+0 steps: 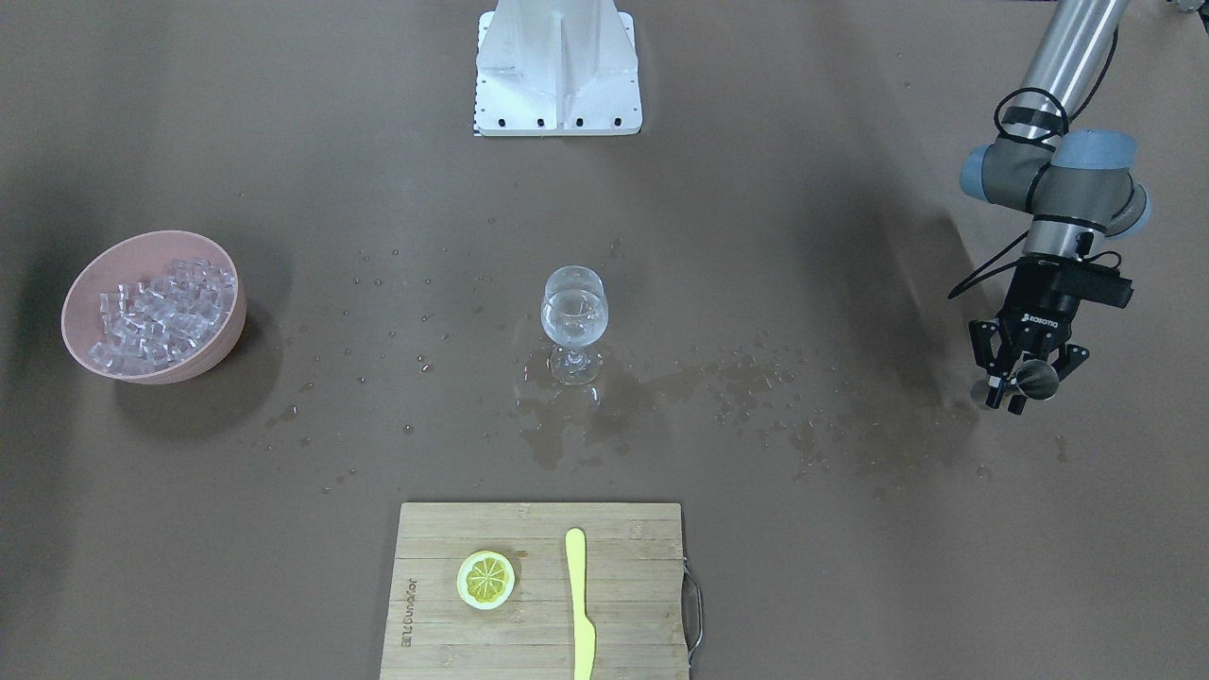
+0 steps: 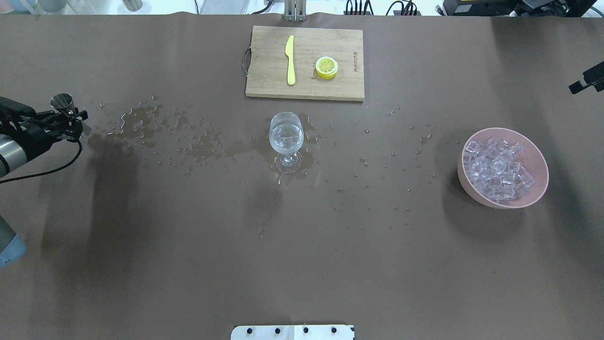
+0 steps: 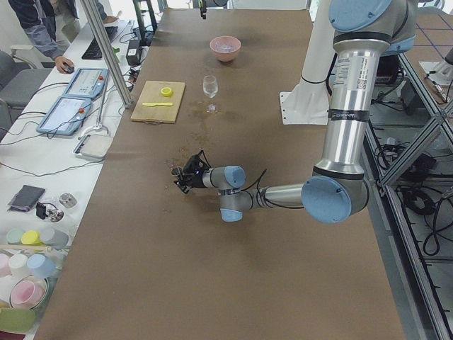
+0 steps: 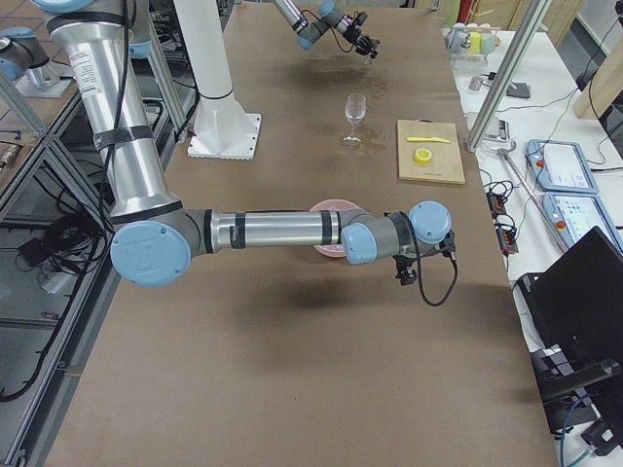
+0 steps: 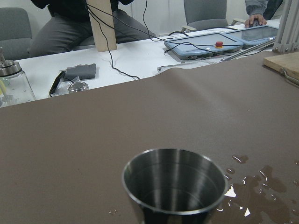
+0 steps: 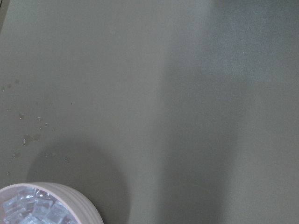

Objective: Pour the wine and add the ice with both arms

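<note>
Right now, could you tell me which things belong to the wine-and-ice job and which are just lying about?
Job: wine glass, wine, ice, pink bowl, steel jigger in the left tool.
Lying about: cutting board, lemon slice, yellow knife.
</note>
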Controlling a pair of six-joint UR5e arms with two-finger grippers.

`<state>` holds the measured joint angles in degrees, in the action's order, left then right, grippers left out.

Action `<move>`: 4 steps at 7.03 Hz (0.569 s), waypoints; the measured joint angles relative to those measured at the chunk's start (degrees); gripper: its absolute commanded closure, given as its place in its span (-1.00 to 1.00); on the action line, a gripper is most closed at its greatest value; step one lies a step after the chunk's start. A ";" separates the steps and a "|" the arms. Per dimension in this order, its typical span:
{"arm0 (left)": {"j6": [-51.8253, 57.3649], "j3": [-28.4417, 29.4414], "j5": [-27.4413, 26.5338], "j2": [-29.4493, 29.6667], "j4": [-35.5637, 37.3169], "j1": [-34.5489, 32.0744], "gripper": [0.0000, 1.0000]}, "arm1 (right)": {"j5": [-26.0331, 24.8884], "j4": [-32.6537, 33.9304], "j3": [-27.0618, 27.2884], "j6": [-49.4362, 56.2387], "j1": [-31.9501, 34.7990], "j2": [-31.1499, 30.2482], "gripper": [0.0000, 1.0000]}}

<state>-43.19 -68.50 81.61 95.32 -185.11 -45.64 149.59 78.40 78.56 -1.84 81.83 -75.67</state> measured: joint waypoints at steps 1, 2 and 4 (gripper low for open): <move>-0.36 -0.05 1.87 -0.03 0.48 -0.74 -0.97 | 0.00 0.00 0.03 0.00 0.00 -0.05 -1.00; -0.48 -0.08 3.14 0.05 0.74 -1.37 -0.97 | 0.00 0.00 0.05 0.00 0.00 -0.06 -1.00; -0.33 -0.98 3.89 -0.18 0.69 -1.84 -0.97 | 0.00 0.00 0.06 -0.06 0.00 -0.02 -1.00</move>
<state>-43.53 -69.48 85.50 95.14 -184.42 -47.48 149.59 78.40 78.63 -1.90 81.83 -75.69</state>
